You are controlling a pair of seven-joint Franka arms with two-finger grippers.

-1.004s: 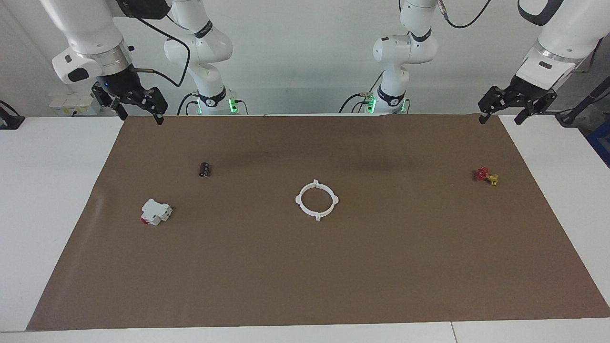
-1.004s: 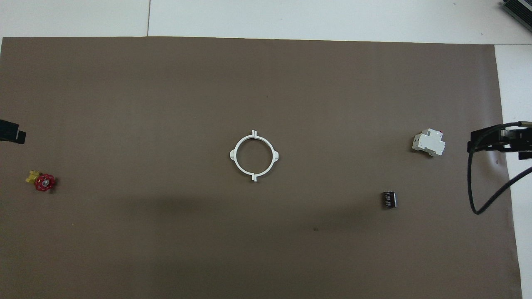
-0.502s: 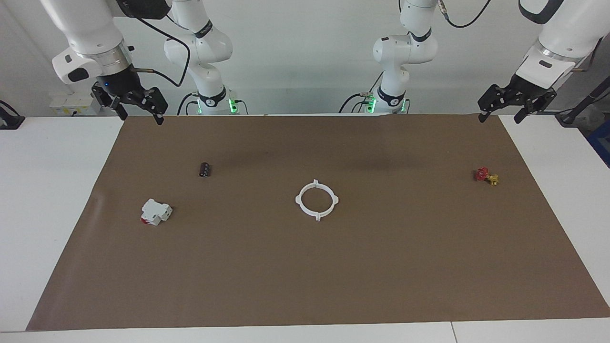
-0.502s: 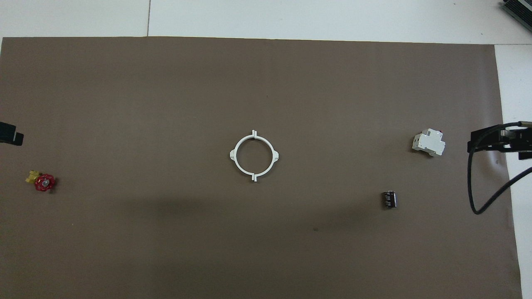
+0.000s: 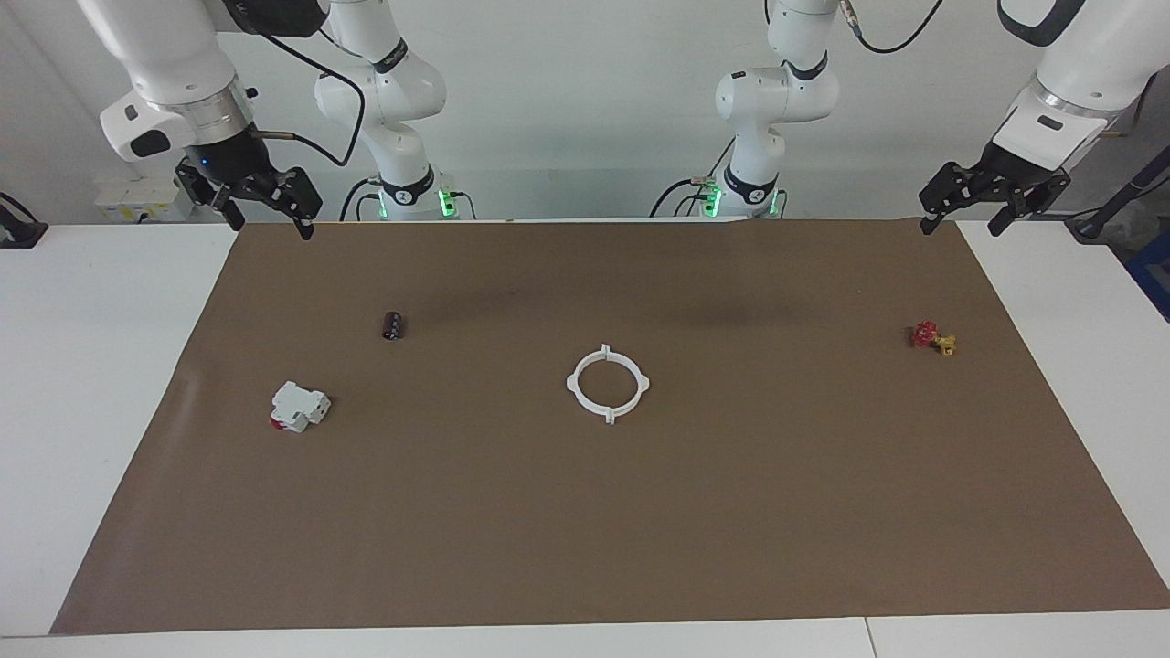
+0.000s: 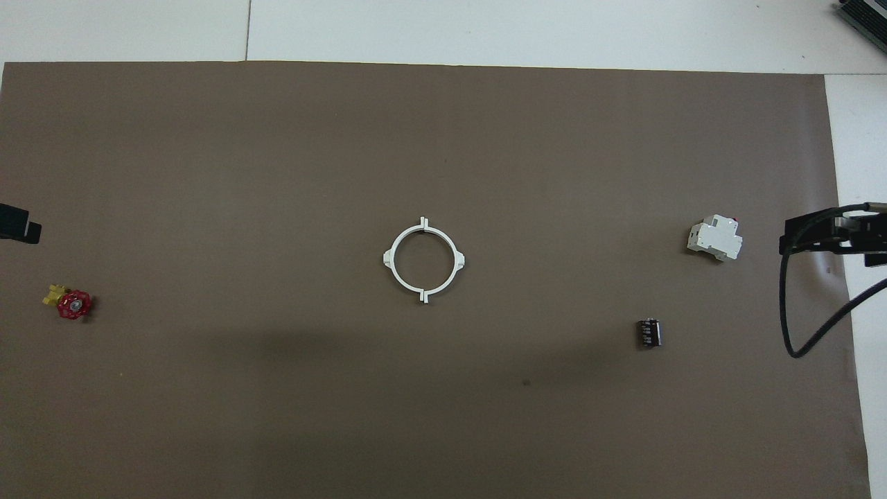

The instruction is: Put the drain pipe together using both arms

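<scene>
On the brown mat (image 5: 585,512), going across the facing view from the right arm's end: one white box with a red mark (image 5: 298,407), one small black cylinder (image 5: 393,324), the drain pipe (image 5: 608,384) mid-mat as one closed ring of two arcs, and one red and yellow valve (image 5: 932,337) at the left arm's end. Nothing lies close around the ring. The right gripper (image 5: 265,224) and left gripper (image 5: 962,219) hang with fingers spread, empty, over the mat's two sides. White table (image 5: 91,366), pale wall.

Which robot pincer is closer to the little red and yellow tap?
The left pincer. It hangs over the mat's side at its own end of the table, where the tap lies. The right pincer hangs at the right arm's end, over the mat's side there.
</scene>
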